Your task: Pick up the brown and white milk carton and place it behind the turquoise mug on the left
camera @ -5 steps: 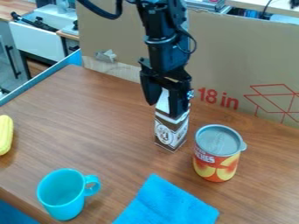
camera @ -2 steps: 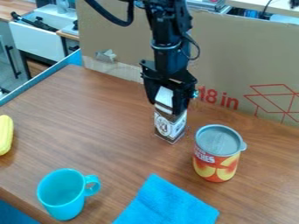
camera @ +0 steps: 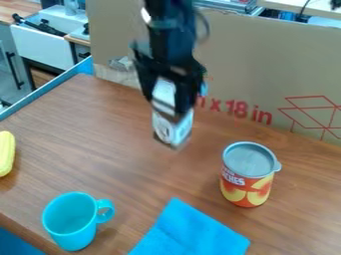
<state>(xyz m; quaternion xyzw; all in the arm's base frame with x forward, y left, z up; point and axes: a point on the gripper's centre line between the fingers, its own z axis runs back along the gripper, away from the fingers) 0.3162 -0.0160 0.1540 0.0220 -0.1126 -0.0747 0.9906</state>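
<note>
The black two-finger pincer (camera: 165, 105) pointed downward, its two fingers set apart by about the width of a tall, rectangular carton (camera: 172, 130). It was closed against this white carton with dark brown bands, one finger on each side of the upper part. The carton hung directly beneath the pincer, above the brown wood-grain table (camera: 86, 149), and leaned slightly, its lower end slanting toward the right of the view. Blur hid the finer detail of the fingers and the carton's label.

Below and to the right of the pincer in the view, well apart from it, an upright cylindrical can (camera: 248, 174) stood on the table, with a grey lid and a red and orange label showing yellow fruit. Nearer the camera than the pincer lay a flat, bright blue cloth (camera: 190, 234). Below and to the left of the pincer stood an upright turquoise mug (camera: 70, 224), its handle toward the cloth. Farther left, at the view's edge, lay a yellow, rounded, elongated object (camera: 6, 154). Behind the pincer rose a brown cardboard panel (camera: 266, 64) with red lettering and red line drawing, and to the pincer's upper left, past the table, was a white sink unit (camera: 50, 47).
</note>
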